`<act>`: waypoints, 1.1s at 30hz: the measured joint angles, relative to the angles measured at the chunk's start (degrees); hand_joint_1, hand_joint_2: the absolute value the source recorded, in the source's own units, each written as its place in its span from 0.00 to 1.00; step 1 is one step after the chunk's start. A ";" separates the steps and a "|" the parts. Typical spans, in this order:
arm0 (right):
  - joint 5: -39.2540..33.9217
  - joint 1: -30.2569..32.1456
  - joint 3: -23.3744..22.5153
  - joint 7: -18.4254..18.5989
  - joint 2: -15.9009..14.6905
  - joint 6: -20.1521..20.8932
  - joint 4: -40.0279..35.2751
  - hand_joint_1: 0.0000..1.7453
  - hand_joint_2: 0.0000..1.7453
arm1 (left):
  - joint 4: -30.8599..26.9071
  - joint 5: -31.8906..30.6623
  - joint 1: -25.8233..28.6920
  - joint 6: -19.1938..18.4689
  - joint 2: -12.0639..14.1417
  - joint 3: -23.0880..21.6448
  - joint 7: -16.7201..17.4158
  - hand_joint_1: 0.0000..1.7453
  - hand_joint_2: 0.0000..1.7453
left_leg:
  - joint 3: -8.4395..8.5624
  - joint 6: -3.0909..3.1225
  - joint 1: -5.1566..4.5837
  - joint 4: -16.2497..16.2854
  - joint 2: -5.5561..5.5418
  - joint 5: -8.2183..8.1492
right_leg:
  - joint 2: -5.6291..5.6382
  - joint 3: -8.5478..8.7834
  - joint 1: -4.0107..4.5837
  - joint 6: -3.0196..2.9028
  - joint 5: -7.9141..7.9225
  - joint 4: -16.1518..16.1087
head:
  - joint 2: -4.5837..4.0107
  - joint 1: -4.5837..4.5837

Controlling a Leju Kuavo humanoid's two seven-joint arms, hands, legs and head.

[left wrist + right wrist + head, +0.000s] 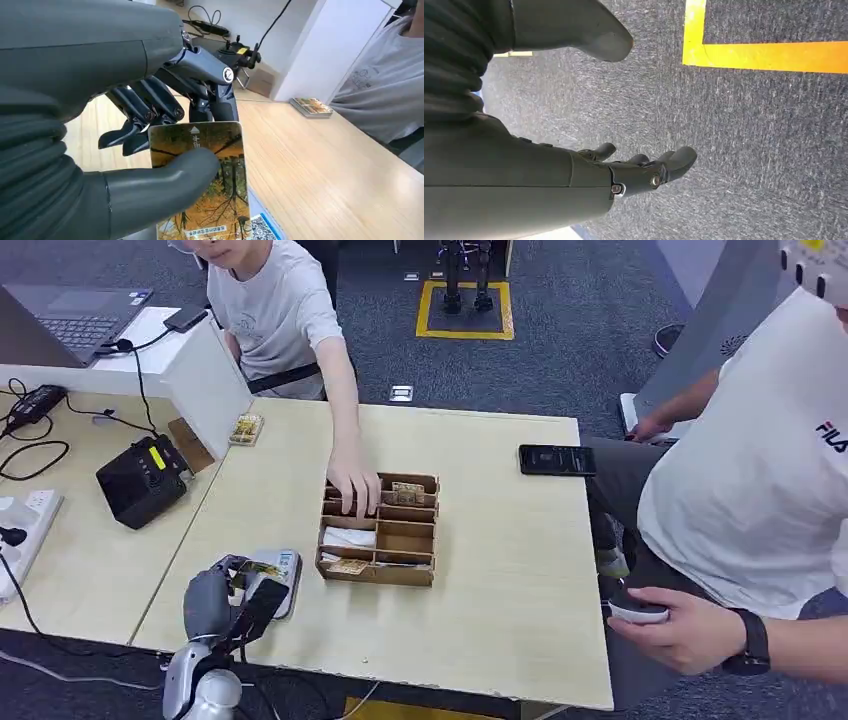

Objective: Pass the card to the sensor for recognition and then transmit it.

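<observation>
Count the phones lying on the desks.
1: a black phone on the wooden table's far right edge. Others may be hidden.

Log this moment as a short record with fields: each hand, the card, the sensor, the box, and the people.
left hand: holds the card, thumb pressed on its face
card: picture of yellow trees, held over the sensor at the table's near edge
sensor: flat grey pad, lying left of the wooden box
right hand: holds nothing, fingers apart, above grey carpet with a yellow line
wooden box: divided into compartments, cards in some
person across the table: hand reaching into a far compartment of the box
person at right: seated, holding a small controller
</observation>
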 joint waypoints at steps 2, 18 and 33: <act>0.04 0.00 0.02 -0.09 0.00 -0.02 0.00 0.00 1.00 | 0.28 -0.87 -0.05 0.74 0.00 0.13 0.11 1.00 1.00 | 0.00 0.00 0.00 0.00 0.00 0.00 | 0.00 0.00 0.00 0.00 0.00 0.00 | 0.00 0.00; 0.13 -0.01 0.02 -0.09 0.00 -0.07 -0.02 0.00 1.00 | 1.35 -2.05 -0.28 1.59 0.00 0.48 0.70 1.00 1.00 | 0.01 0.00 0.00 0.00 0.00 0.00 | 0.00 0.01 0.00 0.00 0.00 0.00 | 0.00 0.00; 0.96 -0.01 0.02 -0.15 0.00 -0.04 -0.02 0.00 1.00 | 0.70 8.99 -0.65 -7.16 -0.35 1.05 -2.49 1.00 1.00 | 0.02 0.00 0.00 0.00 -0.01 0.00 | -0.01 0.02 0.00 0.00 0.00 0.00 | 0.00 0.00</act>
